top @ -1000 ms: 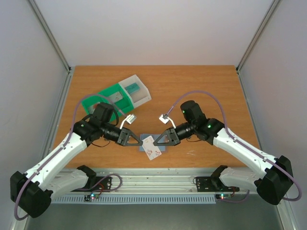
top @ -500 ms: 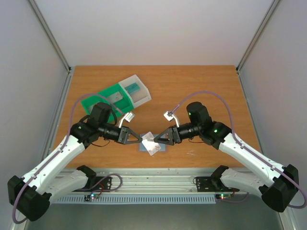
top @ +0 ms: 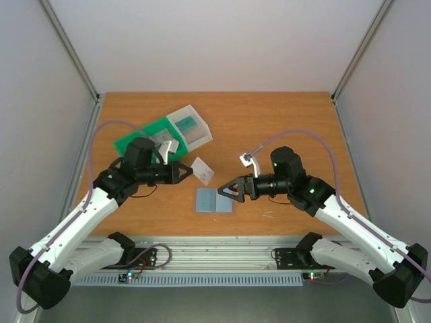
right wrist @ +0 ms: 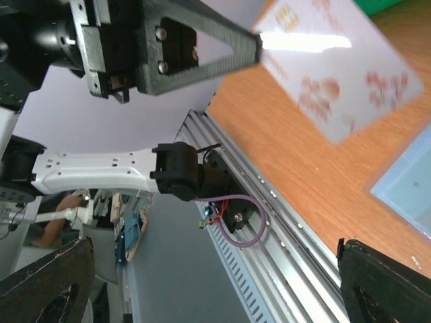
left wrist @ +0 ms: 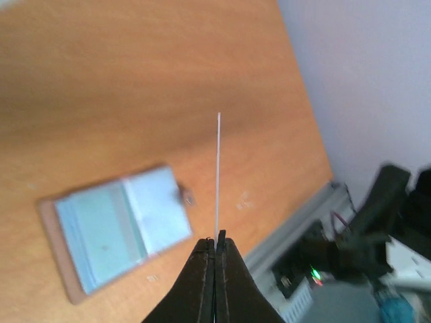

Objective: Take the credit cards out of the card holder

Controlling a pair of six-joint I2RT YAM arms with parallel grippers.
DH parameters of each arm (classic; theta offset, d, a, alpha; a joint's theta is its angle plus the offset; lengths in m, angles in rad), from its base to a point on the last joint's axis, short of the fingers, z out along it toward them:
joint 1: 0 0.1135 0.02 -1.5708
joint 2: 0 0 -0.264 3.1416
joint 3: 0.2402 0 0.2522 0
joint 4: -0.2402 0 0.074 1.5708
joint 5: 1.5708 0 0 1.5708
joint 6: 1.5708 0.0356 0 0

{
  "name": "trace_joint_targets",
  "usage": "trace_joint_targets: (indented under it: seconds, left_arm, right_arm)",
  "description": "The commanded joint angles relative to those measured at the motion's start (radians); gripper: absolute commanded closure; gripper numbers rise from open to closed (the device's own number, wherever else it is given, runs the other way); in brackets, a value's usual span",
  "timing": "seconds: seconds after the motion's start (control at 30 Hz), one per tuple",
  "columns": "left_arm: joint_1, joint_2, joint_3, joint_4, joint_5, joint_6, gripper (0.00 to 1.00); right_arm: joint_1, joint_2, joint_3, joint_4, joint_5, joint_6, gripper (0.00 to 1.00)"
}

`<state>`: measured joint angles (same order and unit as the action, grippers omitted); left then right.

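Observation:
The card holder (top: 215, 200) lies open and flat on the table, blue-grey, two panels. My left gripper (top: 190, 171) is shut on one of the credit cards (top: 203, 169), pale with red blotches, held in the air up and left of the holder. In the left wrist view the card (left wrist: 218, 168) shows edge-on as a thin white line rising from the shut gripper (left wrist: 216, 241), with the holder (left wrist: 121, 225) below left. My right gripper (top: 226, 190) stands open and empty just right of the holder. The right wrist view shows the card (right wrist: 337, 67) and a holder corner (right wrist: 411, 185).
A green-and-white compartment tray (top: 145, 138) stands at the back left, behind the left arm, with a teal card (top: 187, 124) in its white part. The metal rail (top: 215, 252) runs along the table's near edge.
The right gripper opened, let go of the card and drew back to the right. The left gripper, shut on the card, carried it up and to the left, off the holder.

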<state>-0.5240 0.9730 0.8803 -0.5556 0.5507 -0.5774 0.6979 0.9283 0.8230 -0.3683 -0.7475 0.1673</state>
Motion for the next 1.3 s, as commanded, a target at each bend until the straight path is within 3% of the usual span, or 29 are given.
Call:
trace_joint_targets:
  seconds: [0.0, 0.27, 0.53, 0.83, 1.27]
  left_arm:
    - [0.001, -0.005, 0.03, 0.095, -0.3, -0.016, 0.99]
    - [0.037, 0.054, 0.005, 0.157, -0.609, -0.058, 1.0]
    - [0.148, 0.187, 0.017, 0.231, -0.67, -0.12, 0.99]
    - [0.187, 0.329, 0.006, 0.393, -0.871, -0.259, 1.0]
    - [0.244, 0.526, 0.069, 0.526, -0.887, -0.308, 0.99]
  right_arm:
    - [0.007, -0.019, -0.032, 0.002, 0.062, 0.067, 0.02]
    - [0.007, -0.06, -0.088, 0.019, 0.128, 0.103, 0.02]
    - [0.006, -0.03, -0.066, 0.018, 0.12, 0.092, 0.02]
    - [0.005, 0.003, -0.054, -0.031, 0.174, 0.033, 0.02]
    - [0.006, 0.093, 0.012, -0.038, 0.182, -0.011, 0.01]
